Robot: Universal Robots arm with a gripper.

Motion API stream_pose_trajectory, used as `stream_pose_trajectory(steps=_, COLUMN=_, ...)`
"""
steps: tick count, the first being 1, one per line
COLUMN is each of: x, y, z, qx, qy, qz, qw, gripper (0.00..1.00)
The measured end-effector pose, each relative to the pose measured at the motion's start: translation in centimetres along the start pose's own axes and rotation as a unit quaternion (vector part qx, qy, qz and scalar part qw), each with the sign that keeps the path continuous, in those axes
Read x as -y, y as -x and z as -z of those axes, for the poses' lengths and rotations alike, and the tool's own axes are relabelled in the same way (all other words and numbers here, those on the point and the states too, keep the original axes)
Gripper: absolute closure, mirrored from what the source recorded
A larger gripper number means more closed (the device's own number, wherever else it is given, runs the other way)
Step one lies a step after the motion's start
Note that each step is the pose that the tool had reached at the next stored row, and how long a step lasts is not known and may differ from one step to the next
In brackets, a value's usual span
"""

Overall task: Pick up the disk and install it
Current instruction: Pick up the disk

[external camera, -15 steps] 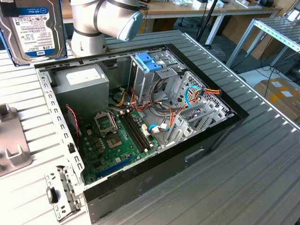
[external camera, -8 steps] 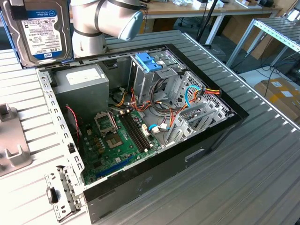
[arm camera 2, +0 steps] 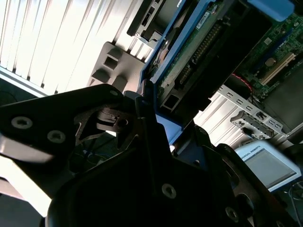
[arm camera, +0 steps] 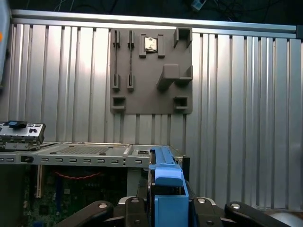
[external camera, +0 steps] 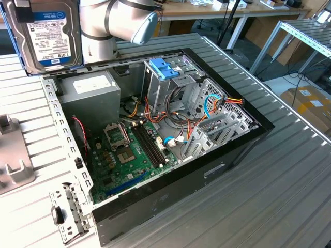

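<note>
The disk [external camera: 49, 33], a silver-grey drive with a white label in a light-blue frame, hangs upright in the air. It is at the exterior view's upper left, above the far corner of the open computer case [external camera: 243, 142]. In the first wrist view my gripper [arm camera: 168, 208] is shut on the disk's blue frame [arm camera: 168, 187], a black finger on each side. The second wrist view shows the disk's underside and connector edge [arm camera 2: 189, 56] running out from the black gripper body. The grey drive cage with blue tabs [external camera: 164, 70] stands inside the case, to the exterior view's right of the disk.
Inside the case are a grey power supply box [external camera: 90, 88], a green motherboard [external camera: 129, 150] and loose coloured cables [external camera: 207, 111]. A grey fixture plate [arm camera: 151, 71] lies on the ribbed metal table beside the case. The robot arm [external camera: 119, 20] stands behind the case.
</note>
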State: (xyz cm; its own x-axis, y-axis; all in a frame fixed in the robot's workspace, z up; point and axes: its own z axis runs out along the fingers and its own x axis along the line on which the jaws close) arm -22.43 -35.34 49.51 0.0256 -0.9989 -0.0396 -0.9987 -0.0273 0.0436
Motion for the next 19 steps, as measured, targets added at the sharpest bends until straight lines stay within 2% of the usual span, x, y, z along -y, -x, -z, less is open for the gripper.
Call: stream_pose_trajectory(steps=19, x=0.90, y=-0.48, z=0.04, qx=0.0000, qy=0.0000, qz=0.000, qw=1.00000, gripper=0.63)
